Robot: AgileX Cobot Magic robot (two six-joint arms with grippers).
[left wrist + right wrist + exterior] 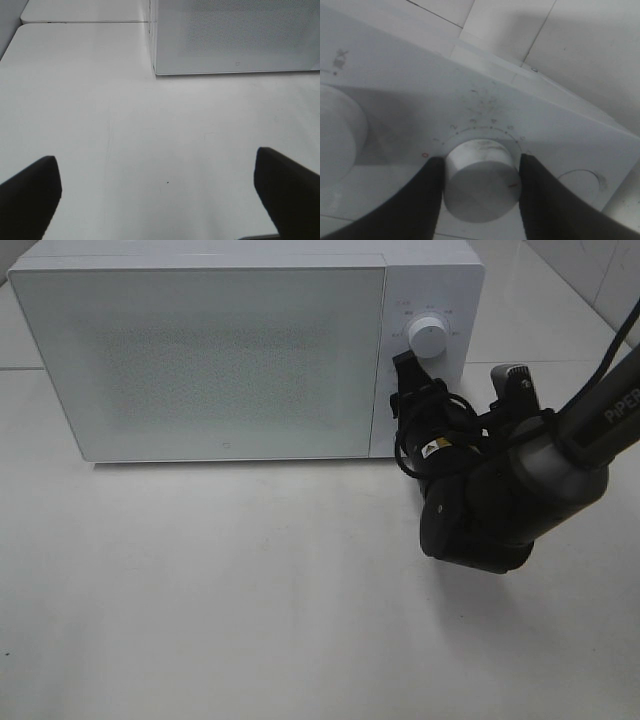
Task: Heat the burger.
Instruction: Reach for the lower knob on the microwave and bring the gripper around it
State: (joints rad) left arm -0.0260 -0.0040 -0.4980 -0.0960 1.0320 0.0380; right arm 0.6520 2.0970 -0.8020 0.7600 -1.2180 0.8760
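Observation:
The burger is out of view. The white microwave [200, 350] stands at the back of the table with its frosted door [200, 360] closed. My right gripper [412, 385] reaches up to the control panel below the upper knob [432, 337]. In the right wrist view its two dark fingers [427, 200] press against both sides of the lower knob [480, 180], which has a red mark on its face. My left gripper [157, 200] is open over bare table in front of the microwave's left corner [156, 70], holding nothing.
The white tabletop [200, 580] spreads out in front of the microwave. The right arm's dark wrist and cables [480, 510] hang over the table right of centre. The tabletop continues behind the microwave.

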